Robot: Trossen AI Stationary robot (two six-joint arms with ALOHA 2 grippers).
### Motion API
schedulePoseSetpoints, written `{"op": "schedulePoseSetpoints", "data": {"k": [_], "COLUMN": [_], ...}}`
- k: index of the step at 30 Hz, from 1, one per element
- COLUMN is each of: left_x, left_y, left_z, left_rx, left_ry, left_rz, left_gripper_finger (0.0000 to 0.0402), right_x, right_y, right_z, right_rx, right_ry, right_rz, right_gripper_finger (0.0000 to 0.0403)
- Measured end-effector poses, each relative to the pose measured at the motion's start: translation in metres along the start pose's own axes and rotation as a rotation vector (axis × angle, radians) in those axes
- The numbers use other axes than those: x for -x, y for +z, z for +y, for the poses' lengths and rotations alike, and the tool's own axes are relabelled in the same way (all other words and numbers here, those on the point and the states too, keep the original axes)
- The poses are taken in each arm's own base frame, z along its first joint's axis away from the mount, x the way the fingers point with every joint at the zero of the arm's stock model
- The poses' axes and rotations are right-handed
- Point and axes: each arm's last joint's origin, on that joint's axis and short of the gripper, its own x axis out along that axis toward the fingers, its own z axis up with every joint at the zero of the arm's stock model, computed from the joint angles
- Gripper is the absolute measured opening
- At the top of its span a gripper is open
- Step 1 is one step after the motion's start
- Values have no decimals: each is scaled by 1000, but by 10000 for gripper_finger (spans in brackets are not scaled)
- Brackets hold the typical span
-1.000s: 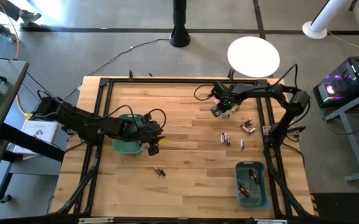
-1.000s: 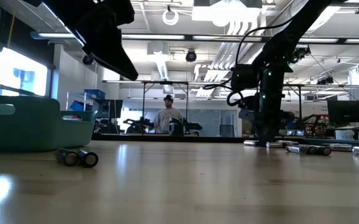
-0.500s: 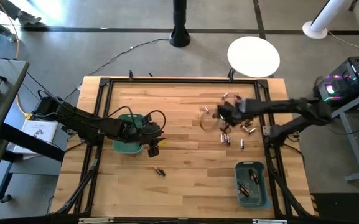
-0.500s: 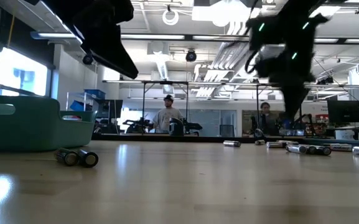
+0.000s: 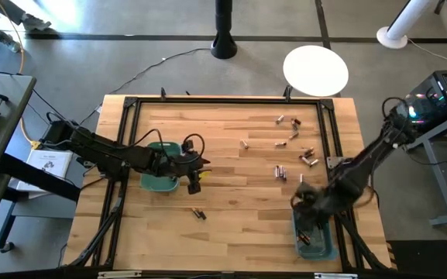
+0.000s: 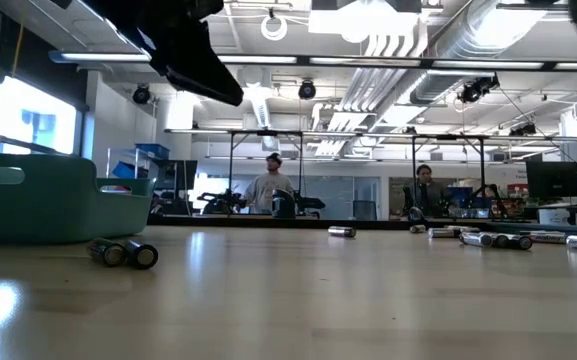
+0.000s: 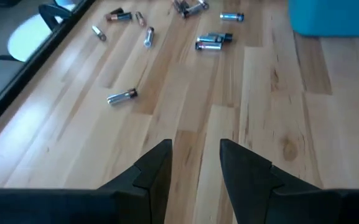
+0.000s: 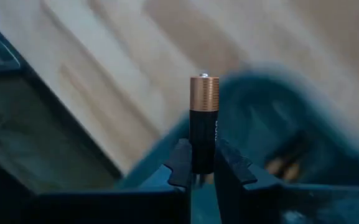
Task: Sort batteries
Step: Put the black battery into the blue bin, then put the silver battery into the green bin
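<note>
Wooden plank tabletop with a black frame around it fills most of the overhead view, and the low view looks across it into a big workshop where two people stand way in the back. Left arm reaches in from 9 o'clock, with the left hand hovering just beside a teal bin over bare wood, fingers spread apart and nothing between them. Right arm comes in from 3 o'clock and bends down toward 5 o'clock, where a second teal bin sits with a few cells inside. The right hand is over that bin, pinching a dark battery with a copper top, held upright between the fingers. Rest of the batteries are scattered loose around 2 o'clock on the tabletop, some silvery, some dark with copper bands. One more pair lies near 6 o'clock, well apart from the main bunch.
</note>
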Motion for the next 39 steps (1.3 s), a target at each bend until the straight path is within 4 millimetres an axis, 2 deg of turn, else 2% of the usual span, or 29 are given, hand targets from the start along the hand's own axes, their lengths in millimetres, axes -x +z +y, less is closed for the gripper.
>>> {"op": "schedulePoseSetpoints", "data": {"k": [2,6,10,14,17,22,25,28,34,39], "left_x": [-8,-39,-70,-92,-102,-106,-106,-107,-122,-141], "left_y": [-4,-16,-23,-19,-10,-1,0,-2,-15,-37], "left_z": [5,18,30,38,42,49,53,58,65,73], "left_rx": [0,-74,-202,-301,-312,-367,-433,-518,-659,-675], "left_ry": [-20,-58,-45,-66,-104,-124,-124,-121,-127,-178], "left_rz": [43,141,215,242,230,263,261,282,333,413], "left_gripper_finger": [129,129,129,130,142,183,209,221,212,186], "right_x": [-11,-39,-60,-70,-73,-71,-66,-53,-5,36], "right_y": [-13,-31,-35,-33,-33,-33,-33,-33,-36,-38], "right_z": [1,-3,-6,-7,-7,-6,-4,0,25,49], "right_rx": [-41,-109,-115,-125,-126,-118,-99,-89,-7,143], "right_ry": [-54,-213,-261,-275,-285,-274,-230,-170,13,154], "right_rz": [67,231,284,279,278,277,292,298,110,-141], "right_gripper_finger": [22,22,23,31,56,131,174,199,205,206]}}
